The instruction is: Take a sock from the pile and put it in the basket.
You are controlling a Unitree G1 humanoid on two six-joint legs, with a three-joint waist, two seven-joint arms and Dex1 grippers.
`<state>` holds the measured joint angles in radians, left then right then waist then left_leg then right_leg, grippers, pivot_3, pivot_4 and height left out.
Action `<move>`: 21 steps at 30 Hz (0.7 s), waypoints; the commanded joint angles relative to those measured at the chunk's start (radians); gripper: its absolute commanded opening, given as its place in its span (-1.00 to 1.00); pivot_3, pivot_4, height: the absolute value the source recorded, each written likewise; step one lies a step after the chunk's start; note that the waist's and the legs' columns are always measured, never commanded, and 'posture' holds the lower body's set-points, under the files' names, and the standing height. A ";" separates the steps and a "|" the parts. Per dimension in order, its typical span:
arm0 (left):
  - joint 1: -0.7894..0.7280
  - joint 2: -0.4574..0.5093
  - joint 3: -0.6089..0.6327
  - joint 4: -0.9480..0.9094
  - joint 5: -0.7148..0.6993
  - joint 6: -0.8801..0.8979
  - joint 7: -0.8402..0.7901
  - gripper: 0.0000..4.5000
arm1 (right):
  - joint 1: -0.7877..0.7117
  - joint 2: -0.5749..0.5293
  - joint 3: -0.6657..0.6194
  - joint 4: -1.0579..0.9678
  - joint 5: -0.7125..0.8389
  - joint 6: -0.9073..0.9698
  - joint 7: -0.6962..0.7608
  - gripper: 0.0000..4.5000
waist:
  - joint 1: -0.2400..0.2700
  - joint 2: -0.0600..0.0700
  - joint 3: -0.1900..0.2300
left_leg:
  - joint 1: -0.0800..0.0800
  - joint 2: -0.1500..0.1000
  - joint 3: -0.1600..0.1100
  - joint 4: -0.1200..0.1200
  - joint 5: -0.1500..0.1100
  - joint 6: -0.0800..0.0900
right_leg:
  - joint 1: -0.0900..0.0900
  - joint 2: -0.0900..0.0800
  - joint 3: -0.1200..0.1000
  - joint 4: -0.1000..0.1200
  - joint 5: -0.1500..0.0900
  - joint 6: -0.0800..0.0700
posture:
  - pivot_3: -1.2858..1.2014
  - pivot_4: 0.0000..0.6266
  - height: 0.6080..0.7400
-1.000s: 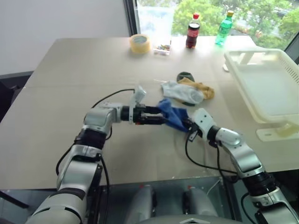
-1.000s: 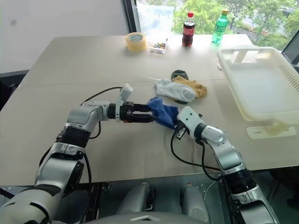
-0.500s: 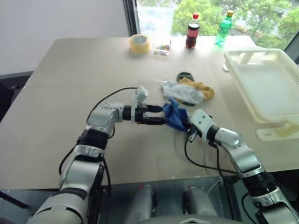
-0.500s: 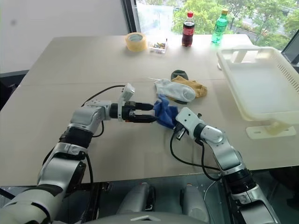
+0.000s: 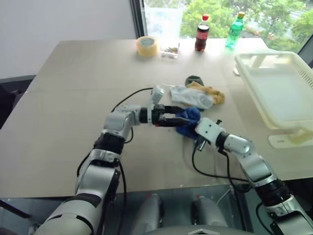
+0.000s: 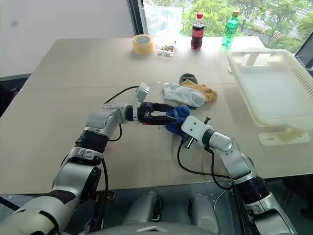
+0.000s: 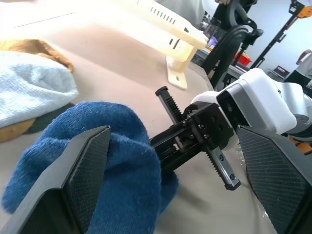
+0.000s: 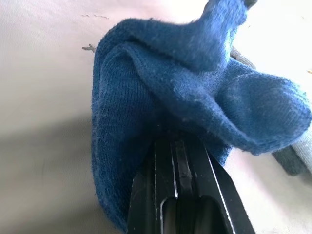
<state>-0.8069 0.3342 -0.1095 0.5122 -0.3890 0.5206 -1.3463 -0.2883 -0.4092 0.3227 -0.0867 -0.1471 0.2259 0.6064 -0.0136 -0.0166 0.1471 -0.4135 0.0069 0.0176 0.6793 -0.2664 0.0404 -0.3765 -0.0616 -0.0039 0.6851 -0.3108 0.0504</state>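
Two arms meet mid-table, right tool [image 6: 182,128] pinching blue sock [image 6: 176,118], left tool [image 6: 166,113] level, agape.

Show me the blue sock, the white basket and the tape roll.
blue sock [image 8: 161,112], right wrist view, middle of the bunched fabric.
white basket [image 6: 274,93], right eye view, bare floor.
tape roll [image 5: 146,45], left eye view, its ring.

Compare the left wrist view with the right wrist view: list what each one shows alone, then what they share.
Left wrist view alone: the open left gripper around the royal blue knitted sock, the pale grey-white sock, a mustard yellow sock and the white slotted plastic basket.

Right wrist view alone: the right gripper, shut on the blue sock, seen from behind.

Shared: the blue sock and the beige tabletop.
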 commanded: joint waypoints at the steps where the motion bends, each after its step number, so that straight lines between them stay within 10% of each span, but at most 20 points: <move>1: 0.000 -0.058 -0.051 0.003 0.025 -0.047 -0.008 0.96 | 0.052 -0.023 0.050 0.045 -0.042 0.015 0.016 -1.00 | 0.001 0.000 0.000 | 0.000 0.000 0.000 0.000 0.000 0.000 | 0.000 0.000 0.000 0.000 0.000 0.000 | 0.03 -0.52 1.00; 13: 0.021 -0.174 -0.127 0.226 0.159 -0.172 0.081 0.96 | 0.236 -0.133 -0.089 -0.387 0.084 0.250 0.106 -1.00 | 0.015 0.001 -0.001 | -0.001 0.000 -0.001 0.004 -0.002 0.003 | 0.000 0.000 0.000 0.003 0.000 0.000 | 0.03 -0.52 1.00; 16: 0.033 -0.181 -0.130 0.244 0.168 -0.191 0.071 1.00 | 0.310 -0.140 -0.170 -0.513 0.168 0.343 0.113 -0.77 | 0.023 0.000 -0.001 | -0.001 -0.001 -0.002 0.004 -0.003 0.004 | 0.001 0.000 -0.001 0.002 0.000 0.000 | 0.03 -0.52 1.00; 21: 0.059 -0.171 -0.049 0.122 0.062 -0.198 0.005 1.00 | 0.327 -0.025 -0.347 -0.617 0.308 0.506 0.019 0.15 | 0.020 0.001 -0.001 | 0.003 0.000 -0.003 0.005 -0.003 0.005 | 0.004 0.000 -0.001 0.006 0.000 0.000 | 0.03 -0.52 1.00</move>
<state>-0.7742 0.1527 -0.1885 0.6961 -0.2747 0.2988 -1.3027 0.0605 -0.4722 0.0628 -0.6320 0.0974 0.6674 0.6780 0.0066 -0.0160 0.1465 -0.4108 0.0070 0.0153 0.6849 -0.2695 0.0458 -0.3732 -0.0618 -0.0049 0.6928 -0.3108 0.0505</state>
